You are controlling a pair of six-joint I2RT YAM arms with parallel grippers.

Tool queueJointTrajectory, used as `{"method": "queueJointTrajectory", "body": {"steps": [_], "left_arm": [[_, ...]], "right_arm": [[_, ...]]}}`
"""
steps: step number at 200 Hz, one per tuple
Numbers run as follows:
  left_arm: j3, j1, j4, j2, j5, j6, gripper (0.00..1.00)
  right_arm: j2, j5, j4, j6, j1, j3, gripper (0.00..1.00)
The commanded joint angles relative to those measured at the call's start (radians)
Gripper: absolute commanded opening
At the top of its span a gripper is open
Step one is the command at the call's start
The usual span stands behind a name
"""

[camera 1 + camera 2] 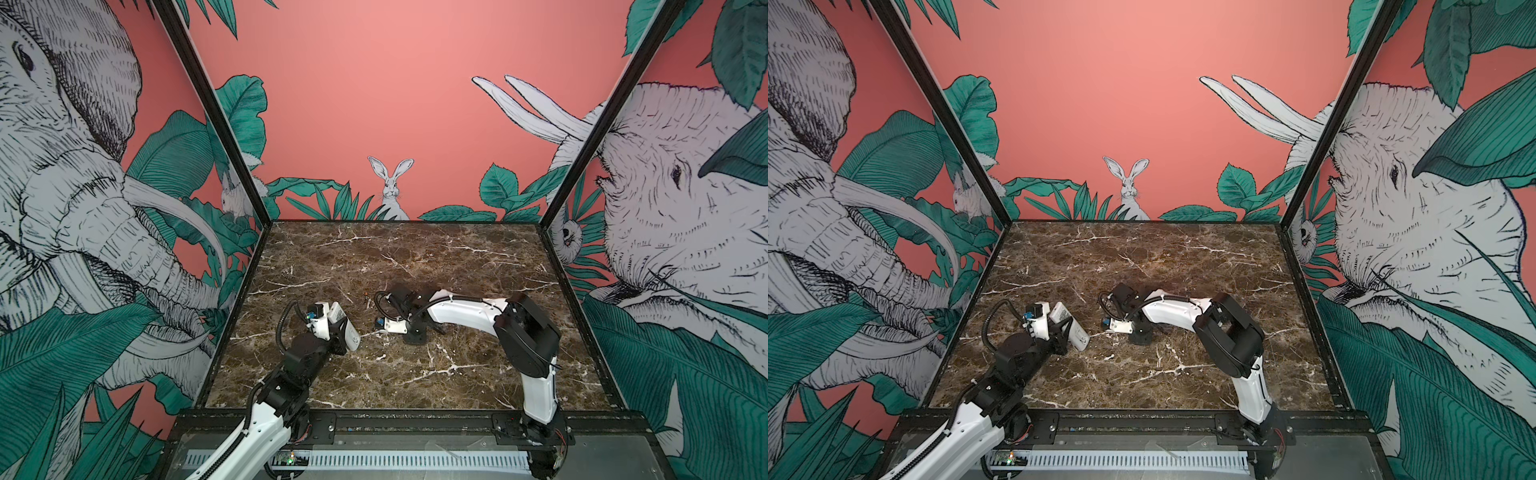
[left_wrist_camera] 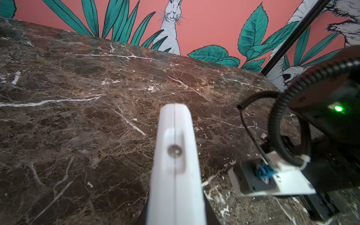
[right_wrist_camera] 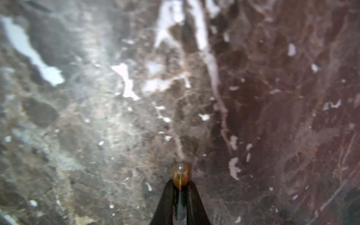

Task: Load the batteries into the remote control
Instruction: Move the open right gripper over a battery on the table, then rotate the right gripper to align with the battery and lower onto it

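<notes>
While the left fingers [image 1: 337, 338] clamp the white remote control [image 1: 351, 334], tilted over the left of the marble surface [image 1: 415, 257] in both top views, the right fingers [image 1: 417, 337] point straight down at the middle of it. From the left wrist, the remote control [image 2: 175, 155] shows edge-on, with the right arm's wrist [image 2: 272, 181] close beside it. From the right wrist, two dark fingers [image 3: 165, 202] pinch one battery [image 3: 180, 174], its amber end poking out above blurred marble.
</notes>
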Motion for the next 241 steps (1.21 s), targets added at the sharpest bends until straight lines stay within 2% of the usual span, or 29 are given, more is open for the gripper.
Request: {"method": "queueJointTrajectory", "body": {"steps": [1,65,78,92,103,117,127,148,162,177,215,241], "left_arm": [[0.017,0.001,0.009,-0.016,-0.018,0.001,0.00],[0.022,0.003,0.011,-0.014,-0.019,0.000,0.00],[0.021,0.002,0.003,-0.020,-0.023,-0.001,0.00],[0.021,0.002,-0.002,-0.025,-0.028,-0.004,0.00],[0.021,0.003,-0.002,-0.027,-0.030,-0.005,0.00],[0.020,0.004,0.002,-0.027,-0.032,-0.007,0.00],[0.023,0.003,0.000,-0.027,-0.033,-0.007,0.00],[0.038,0.004,-0.010,-0.028,-0.031,-0.005,0.00],[0.043,0.004,-0.014,-0.030,-0.033,-0.009,0.00],[0.049,0.003,-0.020,-0.034,-0.032,-0.013,0.00],[0.054,0.004,-0.034,-0.077,-0.037,-0.012,0.00],[0.051,0.003,-0.051,-0.134,-0.045,-0.016,0.00]], "right_arm": [[-0.036,0.031,0.056,-0.063,0.015,-0.096,0.17],[-0.124,0.036,0.115,-0.016,0.016,-0.163,0.33],[-0.171,0.034,0.122,0.040,0.016,-0.176,0.37],[-0.218,0.032,0.127,0.121,0.014,-0.186,0.47],[-0.245,0.018,0.108,0.181,0.014,-0.180,0.51],[-0.268,0.037,0.083,0.330,0.014,-0.165,0.59],[-0.270,-0.003,0.020,0.452,0.012,-0.131,0.64],[-0.250,-0.047,-0.103,0.713,0.009,-0.055,0.68],[-0.223,-0.096,-0.176,0.945,-0.002,-0.023,0.71],[-0.194,-0.152,-0.225,1.115,-0.004,-0.008,0.72],[-0.276,-0.247,-0.029,1.607,-0.008,-0.169,0.71],[-0.277,-0.339,0.099,1.833,-0.041,-0.249,0.69]]}}
